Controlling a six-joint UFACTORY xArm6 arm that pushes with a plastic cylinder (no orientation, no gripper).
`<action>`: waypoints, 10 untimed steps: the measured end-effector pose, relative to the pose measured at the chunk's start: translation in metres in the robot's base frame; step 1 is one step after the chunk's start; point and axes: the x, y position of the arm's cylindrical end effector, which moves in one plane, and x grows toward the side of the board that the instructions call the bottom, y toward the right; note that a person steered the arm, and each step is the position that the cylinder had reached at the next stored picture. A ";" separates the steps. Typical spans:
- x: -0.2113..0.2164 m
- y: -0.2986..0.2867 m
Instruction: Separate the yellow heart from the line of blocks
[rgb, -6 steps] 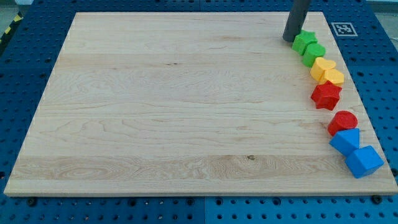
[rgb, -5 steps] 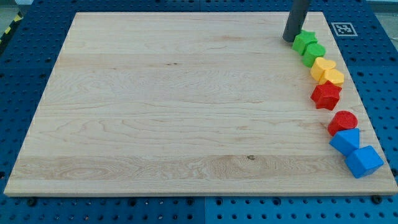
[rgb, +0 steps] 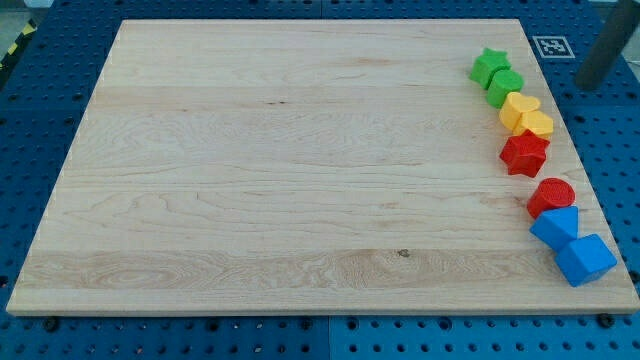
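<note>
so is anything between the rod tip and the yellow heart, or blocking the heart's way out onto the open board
Nothing visible sits between my tip, off the board at the view's right, and the yellow heart, though the other yellow block lies close to that line. Toward the view's left the board is bare, so the heart's way out looks open.

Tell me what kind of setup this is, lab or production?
Most likely a lab tabletop rig: a wooden board lying on a blue perforated plate, a fiducial marker by the board's top-right corner, and toy blocks like the yellow heart. My tip is off the board, right.
</note>
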 end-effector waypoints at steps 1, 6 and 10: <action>0.037 -0.006; 0.035 -0.067; 0.032 -0.169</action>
